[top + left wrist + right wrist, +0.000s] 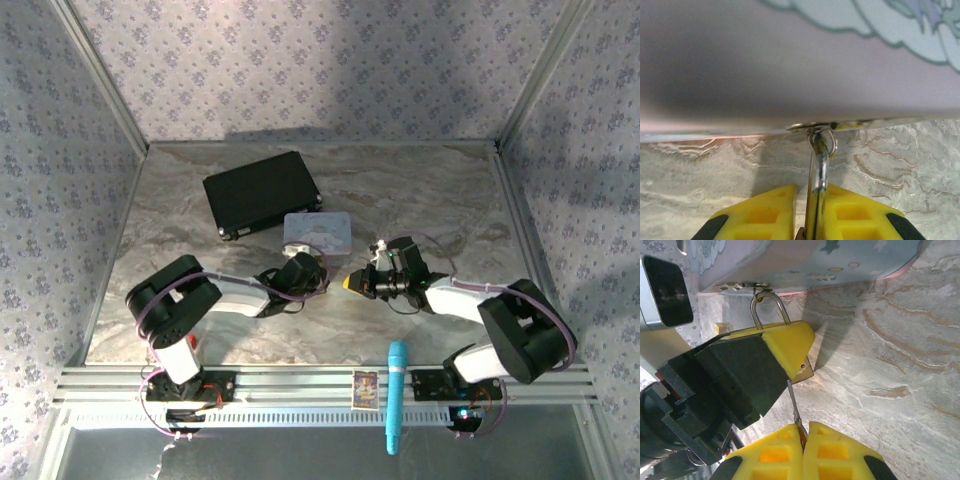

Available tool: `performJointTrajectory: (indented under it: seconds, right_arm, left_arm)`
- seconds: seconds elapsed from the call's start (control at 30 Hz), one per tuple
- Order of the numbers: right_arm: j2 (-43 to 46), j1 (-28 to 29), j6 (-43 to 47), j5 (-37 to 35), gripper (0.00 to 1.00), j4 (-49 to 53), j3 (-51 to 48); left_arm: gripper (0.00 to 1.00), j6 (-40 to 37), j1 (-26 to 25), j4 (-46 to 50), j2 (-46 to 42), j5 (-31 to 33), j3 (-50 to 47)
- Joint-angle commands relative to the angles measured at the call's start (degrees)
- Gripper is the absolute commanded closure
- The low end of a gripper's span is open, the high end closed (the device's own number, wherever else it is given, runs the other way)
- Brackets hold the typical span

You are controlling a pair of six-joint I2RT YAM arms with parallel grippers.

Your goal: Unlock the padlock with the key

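Observation:
The padlock [807, 371] hangs by its thin silver shackle [768, 307] from the latch of the pastel tin [805, 260]. My left gripper [810, 194] is shut on the padlock, whose shackle [819, 162] rises between its yellow fingers [860, 210] to the tin's ring. In the right wrist view only a brass corner of the body shows under the left finger [786, 342]. My right gripper [805, 429] is shut on the key [794, 402]. The key's thin blade points up at the padlock's underside, its tip at the edge of the left finger. From above, both grippers [305, 268] [352, 282] meet just below the tin [318, 230].
A black case [262, 192] lies behind the tin at the back left. A blue cylinder [397, 395] and a small card [366, 388] rest on the front rail. A small yellowish block [718, 329] sits by the tin, behind the left gripper. Marble table [440, 200] lies to the right.

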State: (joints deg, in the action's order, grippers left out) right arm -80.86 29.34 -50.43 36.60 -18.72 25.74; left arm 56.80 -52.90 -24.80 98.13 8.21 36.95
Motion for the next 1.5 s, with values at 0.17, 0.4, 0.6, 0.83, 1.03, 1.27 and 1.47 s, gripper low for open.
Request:
performJointTrajectory:
  seconds: [0.17, 0.4, 0.6, 0.83, 1.03, 1.27, 1.47]
  right_arm:
    - [-1.5, -0.3, -4.0, 7.1, 1.0, -0.6, 1.0]
    - [-4.6, -0.9, -7.9, 11.4, 1.0, -3.9, 1.7]
    - [-10.8, -0.4, -14.8, 15.0, 1.0, -15.7, 0.7]
    - [-11.3, -1.1, -16.6, 13.9, 1.0, -20.9, -1.5]
    - [-12.6, -1.6, -18.5, 13.8, 1.0, -24.7, -1.9]
    - [-14.5, -1.2, -20.8, 13.4, 1.0, -29.0, -1.6]
    - [-17.0, -0.7, -23.4, 13.0, 1.0, -33.5, -1.9]
  left_arm:
    - [0.89, 18.6, -0.2, -10.1, -0.5, -0.2, -4.6]
    - [0.88, 26.6, -0.2, -17.8, 1.3, -1.2, -6.2]
    - [0.88, 31.8, -0.4, -24.8, 4.0, -2.3, -7.1]
    - [0.89, 31.5, -0.4, -21.7, 2.5, -0.8, -7.2]
    - [0.88, 32.0, -0.4, -21.1, 1.9, -1.5, -6.5]
    - [0.89, 32.4, -0.5, -21.8, 2.0, -2.5, -5.9]
    - [0.88, 31.1, -0.4, -20.9, 0.4, -2.5, -5.4]
